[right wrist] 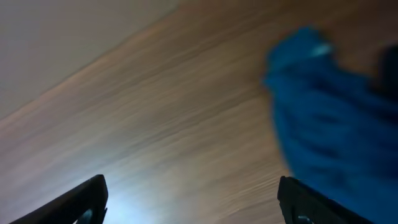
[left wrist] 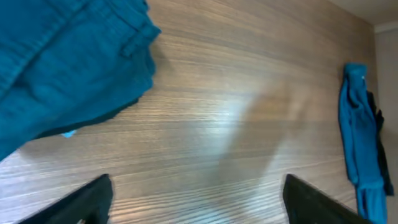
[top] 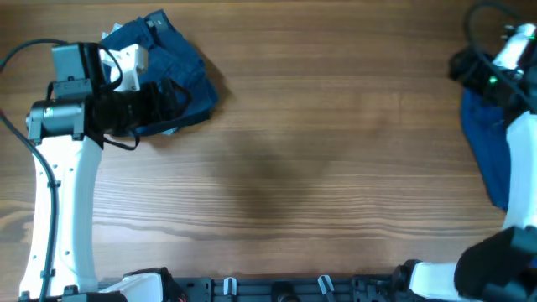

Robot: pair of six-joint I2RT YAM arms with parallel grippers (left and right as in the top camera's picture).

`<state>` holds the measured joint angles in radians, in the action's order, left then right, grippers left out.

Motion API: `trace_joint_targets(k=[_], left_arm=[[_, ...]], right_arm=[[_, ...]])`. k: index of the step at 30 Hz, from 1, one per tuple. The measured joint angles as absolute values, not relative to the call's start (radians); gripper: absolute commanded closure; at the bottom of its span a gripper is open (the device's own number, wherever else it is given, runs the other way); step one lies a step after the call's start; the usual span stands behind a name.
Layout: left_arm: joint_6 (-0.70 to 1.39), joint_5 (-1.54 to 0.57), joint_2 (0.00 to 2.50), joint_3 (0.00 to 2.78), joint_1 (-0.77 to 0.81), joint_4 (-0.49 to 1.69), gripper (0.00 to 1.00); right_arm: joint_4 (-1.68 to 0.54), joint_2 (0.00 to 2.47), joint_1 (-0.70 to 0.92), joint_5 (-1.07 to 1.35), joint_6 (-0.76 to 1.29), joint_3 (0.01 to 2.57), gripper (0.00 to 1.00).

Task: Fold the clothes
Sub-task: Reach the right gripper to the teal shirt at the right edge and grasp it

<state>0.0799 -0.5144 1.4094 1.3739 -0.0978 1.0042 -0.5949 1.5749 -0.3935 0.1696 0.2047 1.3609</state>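
Seen from above, the jeans (top: 180,71) lie in a heap at 10 o'clock on the wooden table (top: 294,168). The left arm (top: 63,193) reaches over them from 8 o'clock, and its dark wrist covers their lower edge. The left gripper (left wrist: 198,186) is released, with its two fingers spread wide. At 3 o'clock a second blue garment (top: 487,143) lies partly under the right arm (top: 520,168). The right gripper (right wrist: 191,186) is also released and spread wide. In its own view the garment is at 2 o'clock, blurred.
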Motion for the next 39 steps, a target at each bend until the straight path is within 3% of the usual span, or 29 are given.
trace_joint_targets(k=[8,19,20,21,23,26,28,29,34,39], left_arm=[[0.075,-0.519,1.409,1.374,0.01,1.004,0.21],[0.075,-0.522,1.409,1.374,0.067,1.007,0.21],[0.075,-0.522,1.409,1.374,0.067,1.007,0.21],[0.075,-0.522,1.409,1.374,0.067,1.007,0.21],[0.075,-0.522,1.409,1.374,0.067,1.006,0.23],[0.075,-0.522,1.409,1.374,0.067,1.006,0.23],[0.075,-0.522,1.409,1.374,0.067,1.006,0.23],[0.075,-0.522,1.409,1.374,0.067,1.006,0.23],[0.075,-0.522,1.409,1.374,0.067,1.006,0.22],[0.075,-0.522,1.409,1.374,0.067,1.006,0.22]], right_arm=[[-0.496,1.88,-0.536,0.01,0.254,1.364,0.25],[-0.373,2.077,-0.633,-0.026,0.26,1.364,0.26],[-0.368,2.078,-0.632,-0.022,0.26,1.364,0.29],[-0.368,2.078,-0.632,-0.021,0.26,1.364,0.41],[-0.36,2.078,-0.631,-0.018,0.252,1.364,0.49],[-0.357,2.083,-0.631,-0.014,0.243,1.364,0.77],[-0.358,2.087,-0.631,-0.012,0.243,1.364,0.84],[-0.358,2.09,-0.631,-0.013,0.239,1.364,0.96],[-0.368,2.089,-0.631,-0.004,0.237,1.364,0.96],[-0.365,1.983,-0.63,0.181,0.238,1.364,0.96]])
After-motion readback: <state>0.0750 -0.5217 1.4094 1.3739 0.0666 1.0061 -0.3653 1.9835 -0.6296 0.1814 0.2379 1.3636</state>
